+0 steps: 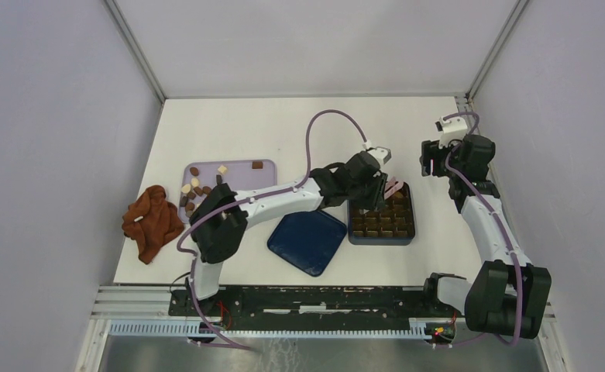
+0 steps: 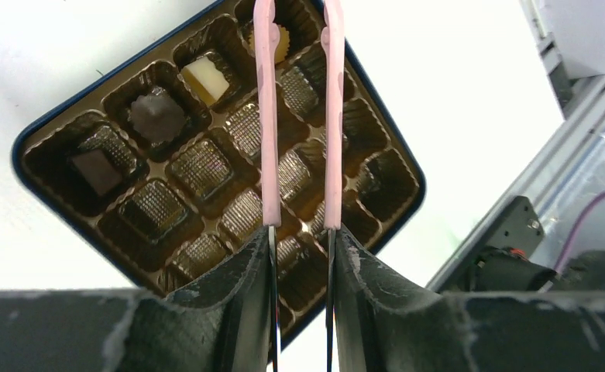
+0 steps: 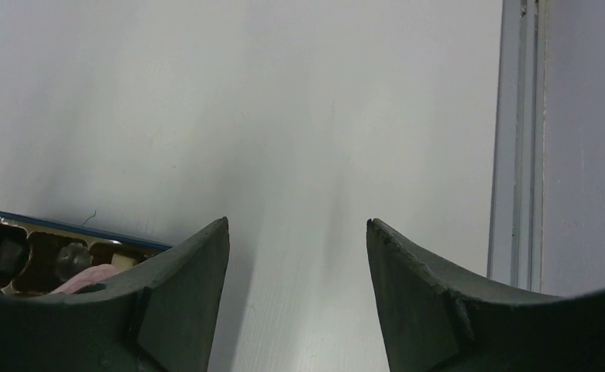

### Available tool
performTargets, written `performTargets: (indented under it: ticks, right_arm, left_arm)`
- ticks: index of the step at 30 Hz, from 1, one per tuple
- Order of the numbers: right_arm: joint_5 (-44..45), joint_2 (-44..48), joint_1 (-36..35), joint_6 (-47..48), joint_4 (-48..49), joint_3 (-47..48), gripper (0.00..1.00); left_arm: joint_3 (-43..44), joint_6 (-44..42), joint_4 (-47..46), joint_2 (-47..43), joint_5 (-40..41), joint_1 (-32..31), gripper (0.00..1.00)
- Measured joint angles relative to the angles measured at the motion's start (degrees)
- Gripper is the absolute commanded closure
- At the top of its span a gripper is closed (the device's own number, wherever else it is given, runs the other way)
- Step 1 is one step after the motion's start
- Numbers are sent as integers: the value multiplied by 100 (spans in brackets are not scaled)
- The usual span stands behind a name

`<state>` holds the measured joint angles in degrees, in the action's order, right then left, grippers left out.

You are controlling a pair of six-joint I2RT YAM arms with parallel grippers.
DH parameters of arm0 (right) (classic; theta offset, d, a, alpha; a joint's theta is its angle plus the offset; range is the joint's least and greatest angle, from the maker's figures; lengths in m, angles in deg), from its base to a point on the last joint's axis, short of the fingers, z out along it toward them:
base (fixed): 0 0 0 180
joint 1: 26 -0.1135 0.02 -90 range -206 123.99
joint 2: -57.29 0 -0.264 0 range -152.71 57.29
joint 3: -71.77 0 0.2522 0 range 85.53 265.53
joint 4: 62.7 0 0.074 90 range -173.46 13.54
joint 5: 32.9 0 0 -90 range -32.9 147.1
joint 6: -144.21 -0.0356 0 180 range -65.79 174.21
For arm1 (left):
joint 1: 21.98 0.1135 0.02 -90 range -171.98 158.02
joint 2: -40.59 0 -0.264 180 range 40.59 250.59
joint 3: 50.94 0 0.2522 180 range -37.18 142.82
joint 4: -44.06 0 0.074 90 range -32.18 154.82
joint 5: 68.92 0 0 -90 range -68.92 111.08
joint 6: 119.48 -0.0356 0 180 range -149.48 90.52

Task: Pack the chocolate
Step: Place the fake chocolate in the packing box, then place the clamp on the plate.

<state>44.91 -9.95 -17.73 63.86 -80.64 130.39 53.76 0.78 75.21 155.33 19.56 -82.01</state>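
Note:
My left gripper (image 2: 301, 231) is shut on the pink tongs (image 2: 266, 139), whose two arms stand apart over the blue box's brown tray (image 2: 198, 167). The tong tips run out of the top of the left wrist view. Chocolate lies in the far cells: a dark square (image 2: 96, 170), a dark round piece (image 2: 157, 115) and a cream square (image 2: 206, 77). A cream piece (image 2: 281, 43) shows between the tong arms. More chocolate (image 1: 194, 194) lies loose on the lilac tray (image 1: 241, 167). My right gripper (image 3: 297, 225) hangs open over bare table, right of the box (image 1: 353, 232).
The dark blue lid (image 1: 307, 242) lies left of the box near the front edge. A reddish-brown cloth (image 1: 152, 221) is bunched at the left edge by the lilac tray. White walls close the table on three sides, with a metal rail (image 3: 516, 139) at the right.

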Motion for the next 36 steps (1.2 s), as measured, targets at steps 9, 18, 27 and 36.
performTargets:
  ticks: [9,18,27,36]
  right_arm:
    - [-984,66,0,490,-138,-20,29]
    - [-1891,129,4,984,-275,-68,29]
    - [-2577,0,4,1314,-474,-68,29]
    - [-3453,4,4,1613,-531,-87,29]
  left_arm:
    - [-1274,2,-404,-1453,269,-22,63]
    - [-2205,0,-271,-2634,807,-22,63]
    - [-2769,0,173,-3786,1427,-22,61]
    - [-2894,2,1224,-4760,2133,-22,59]
